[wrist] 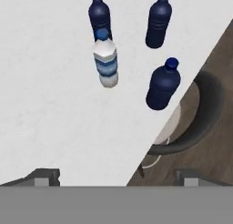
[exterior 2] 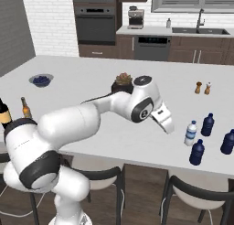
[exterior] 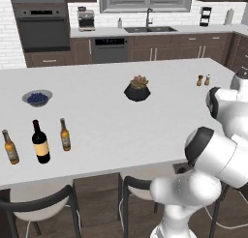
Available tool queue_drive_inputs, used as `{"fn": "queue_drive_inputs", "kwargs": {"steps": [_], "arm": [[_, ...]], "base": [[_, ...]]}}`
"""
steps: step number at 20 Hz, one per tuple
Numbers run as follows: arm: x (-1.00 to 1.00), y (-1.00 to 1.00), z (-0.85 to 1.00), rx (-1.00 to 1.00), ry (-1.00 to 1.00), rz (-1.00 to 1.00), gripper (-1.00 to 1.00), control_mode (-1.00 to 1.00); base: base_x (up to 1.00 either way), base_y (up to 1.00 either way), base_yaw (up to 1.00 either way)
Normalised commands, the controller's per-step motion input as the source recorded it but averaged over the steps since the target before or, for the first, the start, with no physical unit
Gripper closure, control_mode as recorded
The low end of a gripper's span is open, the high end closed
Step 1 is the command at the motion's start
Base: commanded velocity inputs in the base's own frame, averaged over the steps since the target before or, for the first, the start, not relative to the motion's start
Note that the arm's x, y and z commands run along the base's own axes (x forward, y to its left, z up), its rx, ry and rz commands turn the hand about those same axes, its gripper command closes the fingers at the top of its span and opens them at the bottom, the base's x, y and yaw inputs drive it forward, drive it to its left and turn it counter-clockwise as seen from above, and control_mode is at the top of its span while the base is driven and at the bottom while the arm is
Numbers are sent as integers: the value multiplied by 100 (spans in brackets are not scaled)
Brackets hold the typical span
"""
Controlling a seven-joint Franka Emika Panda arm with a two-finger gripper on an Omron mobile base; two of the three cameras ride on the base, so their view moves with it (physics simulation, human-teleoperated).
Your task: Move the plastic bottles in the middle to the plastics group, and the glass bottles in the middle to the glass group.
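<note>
The white counter (exterior: 111, 116) carries a potted plant (exterior: 137, 89) mid-way. Left of it: blueberry bowl (exterior: 37, 97), wine bottle (exterior: 40, 142), two beer bottles (exterior: 65, 135). Right: shakers (exterior: 203, 80), clear bottle (exterior 2: 191, 133), three blue bottles (exterior 2: 207, 125).

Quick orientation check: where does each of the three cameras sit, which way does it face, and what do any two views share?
Left base view: behind the arm, to its left, facing the island; wine bottle, arm lower right.
Right base view: behind the arm, to its right; arm from lower left, gripper near the clear bottle.
Hand view: looks down on the clear bottle; open fingertips at bottom.
Shared: both base views show the plant.
</note>
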Motion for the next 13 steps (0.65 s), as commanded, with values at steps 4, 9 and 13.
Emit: {"fn": "queue_drive_inputs", "kwargs": {"steps": [4,9,13], "arm": [[-27,73,0,0,0,26,-100,-100],[-29,85,0,-1,0,24,-100,-100],[-35,74,0,0,-2,27,-100,-100]], "base": [[0,0,0],[0,0,0],[0,0,0]]}}
